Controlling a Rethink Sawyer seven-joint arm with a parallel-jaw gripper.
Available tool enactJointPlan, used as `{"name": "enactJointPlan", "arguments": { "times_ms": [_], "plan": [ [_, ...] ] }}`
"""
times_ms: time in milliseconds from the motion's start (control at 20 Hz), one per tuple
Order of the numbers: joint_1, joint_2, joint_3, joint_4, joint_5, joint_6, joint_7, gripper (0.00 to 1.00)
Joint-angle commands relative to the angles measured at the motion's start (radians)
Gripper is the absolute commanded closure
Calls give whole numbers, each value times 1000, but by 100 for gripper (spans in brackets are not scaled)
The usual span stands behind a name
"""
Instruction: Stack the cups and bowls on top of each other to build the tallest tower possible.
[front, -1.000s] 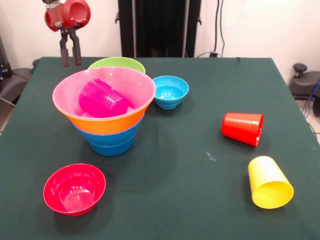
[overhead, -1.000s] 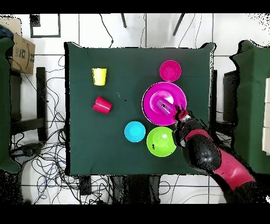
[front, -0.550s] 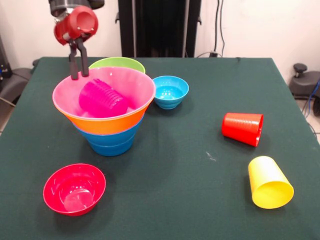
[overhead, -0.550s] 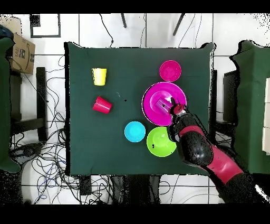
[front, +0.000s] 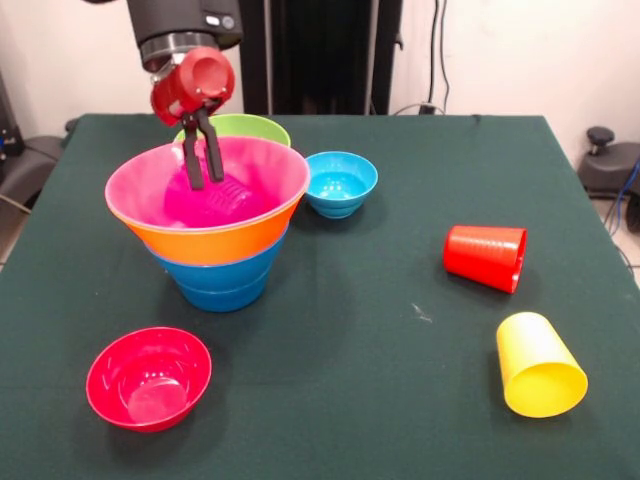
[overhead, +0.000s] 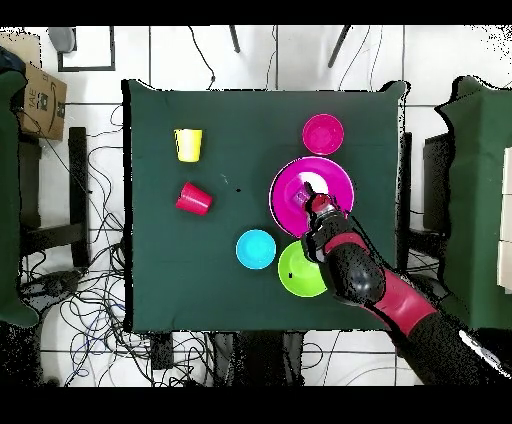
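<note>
- Your tower (front: 213, 235) stands toward one side of the green table (front: 360, 330): blue bowls at the base, the orange bowl (front: 215, 243) nested above them, the wide pink bowl (front: 150, 185) on top.
- The green bowl (front: 247, 127) sits just behind the tower in the front view, partly hidden by the pink rim; overhead, the arm covers part of it too.
- The small light-blue bowl (front: 340, 183) stands just beside the tower, and the small red bowl (front: 148, 377) sits apart on the camera side of the tower.
- The red cup (front: 485, 257) and yellow cup (front: 538, 366) both lie on their sides, near each other and well apart from the tower.
- The purple cup (front: 212, 199) lies tipped inside the pink bowl, and your gripper (front: 201, 165) hangs directly over it with the tips below the bowl's rim.
- The fingers (front: 191, 160) are parted with nothing between them, pointing down at a slant.
- The relation that matters: the cup is right under the tips, just below and slightly to the picture's right. Its long axis appears to slant toward that side, though its colour blends into the bowl, so you cannot read its mouth or exact tilt with confidence.
- Overhead, the wrist hides most of the cup; whether the tips touch it cannot be told.
</note>
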Motion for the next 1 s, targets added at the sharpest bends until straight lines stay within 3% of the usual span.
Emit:
{"name": "enactJointPlan", "arguments": {
  "times_ms": [50, 300, 550, 1000],
  "plan": [
    [40, 137, 11, -96, -57, 39, 96, 0],
    [12, 124, 33, -91, -52, 95, 79, 0],
    [-21, 55, 52, -66, -15, 209, 49, 0],
    [-94, -190, 156, 29, 107, 491, 78, 0]
  ]
}}
